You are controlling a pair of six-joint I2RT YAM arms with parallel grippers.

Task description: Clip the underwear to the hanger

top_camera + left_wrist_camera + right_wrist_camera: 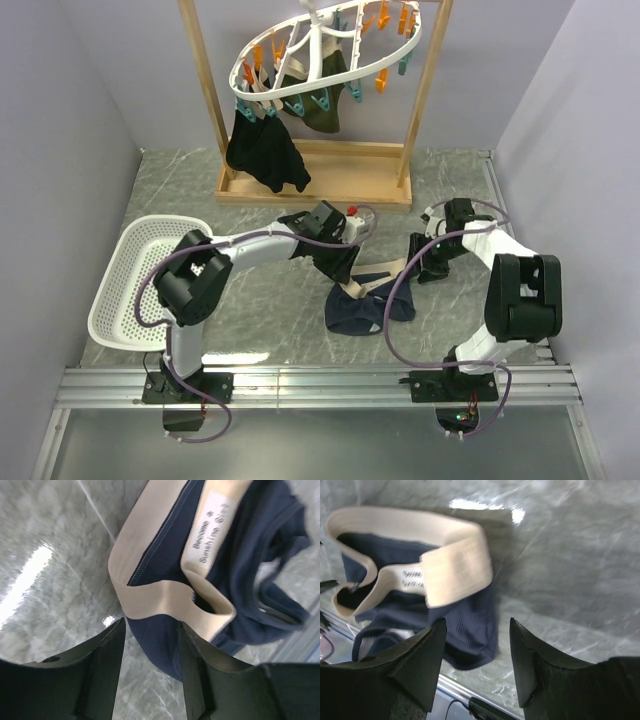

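Here, the underwear (365, 305) lay crumpled on the marble-patterned table (260, 320), between your two arms and just ahead of their bases, its beige waistband turned up and looping toward the right. Your left gripper (343, 272) hung over the garment's upper left end. In the left wrist view that gripper (150, 630) had its jaws spread, with navy fabric (165, 555) showing in the gap and the waistband fold just past the fingertips; you could not tell whether either finger touched the cloth. Your right gripper (418, 268) sat low at the garment's right end. In its own view that gripper (477, 627) also had its jaws apart and gripped nothing, the underwear (475, 615) lying just beyond the tips. The hanger (240, 75) hung tilted from the wooden stand (318, 185) at the back, well apart from the underwear, with a black garment (265, 150) and an olive one (322, 105) pegged beneath it. A white basket (130, 280) sat at the table's left.
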